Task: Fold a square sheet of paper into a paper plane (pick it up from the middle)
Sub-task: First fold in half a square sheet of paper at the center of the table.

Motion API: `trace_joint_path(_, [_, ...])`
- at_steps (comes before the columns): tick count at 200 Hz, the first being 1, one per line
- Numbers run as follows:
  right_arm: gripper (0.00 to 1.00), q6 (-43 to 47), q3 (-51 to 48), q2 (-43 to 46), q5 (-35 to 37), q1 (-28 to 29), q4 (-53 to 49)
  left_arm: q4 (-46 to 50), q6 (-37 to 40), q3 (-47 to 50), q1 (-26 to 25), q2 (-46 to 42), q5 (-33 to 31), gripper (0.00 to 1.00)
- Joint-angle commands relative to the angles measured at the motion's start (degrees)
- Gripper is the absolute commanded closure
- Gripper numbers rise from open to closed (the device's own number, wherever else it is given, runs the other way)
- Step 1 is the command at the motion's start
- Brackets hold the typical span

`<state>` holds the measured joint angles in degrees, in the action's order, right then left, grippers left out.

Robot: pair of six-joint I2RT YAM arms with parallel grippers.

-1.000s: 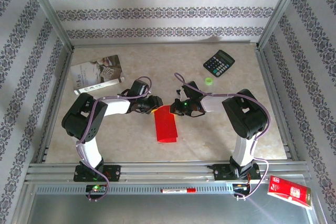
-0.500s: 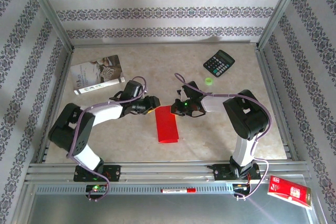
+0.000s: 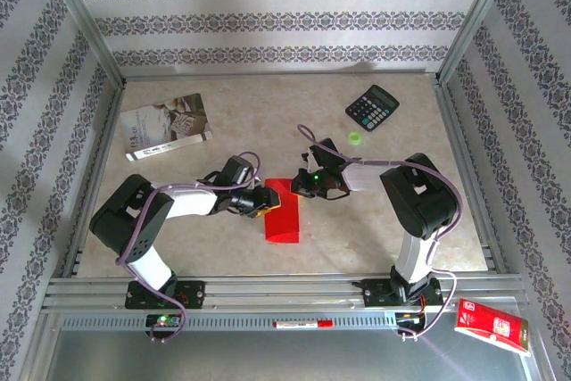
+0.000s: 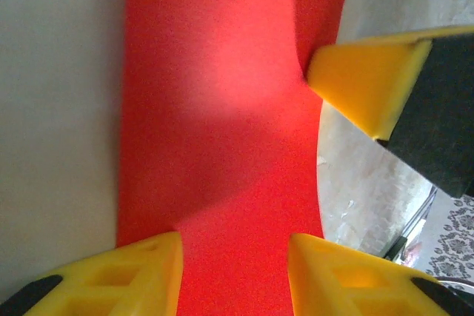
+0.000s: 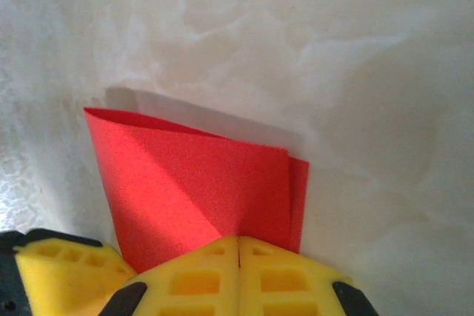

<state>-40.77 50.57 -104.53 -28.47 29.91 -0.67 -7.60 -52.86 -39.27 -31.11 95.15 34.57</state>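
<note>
A thin bright red paper sheet [image 3: 282,220], folded to a narrow strip, lies mid-way on the beige marbled counter [image 3: 250,104] between the two arms. The left claw [image 3: 259,201] sits low at the strip's left edge. In its wrist view the yellow fingers [image 4: 141,271] stand apart, released, with the red paper sheet [image 4: 222,109] running between them. The right claw [image 3: 305,185] is at the strip's far end, clenched. Its tips [image 5: 238,246] meet on a raised folded corner of the paper [image 5: 200,175], seemingly pinching it. A black calculator [image 3: 372,107] and a small green round thing [image 3: 355,138] lie far right. A grey-white printed booklet [image 3: 165,127] lies far left.
</note>
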Motion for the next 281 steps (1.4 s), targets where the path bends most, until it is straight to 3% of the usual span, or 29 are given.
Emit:
trace_joint_path(1, [1.0,-3.0,-4.1,0.0,9.9,0.2,-7.7,6.1,6.4,-3.6,2.3,2.2,0.2,0.58])
trace_joint_path(31, [1.0,-7.4,-4.1,1.7,13.0,2.4,-5.6,7.7,8.4,-8.7,2.7,2.4,2.7,0.57])
trace_joint_path(63, [1.0,-8.9,-4.6,1.1,14.1,3.7,-4.2,6.0,4.5,-4.5,2.2,-3.9,4.3,0.56])
trace_joint_path(91, [1.0,-8.8,-4.8,0.4,14.0,3.7,-4.0,6.0,2.3,-2.5,2.0,-4.4,6.6,0.58])
trace_joint_path(212, [1.0,-7.7,-4.9,0.7,14.2,3.4,-4.6,12.2,8.4,0.4,3.3,1.5,2.0,0.7])
trace_joint_path(251, [1.0,-2.9,-2.3,4.6,9.8,3.0,-3.2,13.9,10.5,1.5,4.6,2.9,0.7,0.76])
trace_joint_path(281, [0.91,-2.6,-1.4,9.2,4.3,3.3,0.1,14.2,12.1,1.8,5.3,3.2,1.7,0.79])
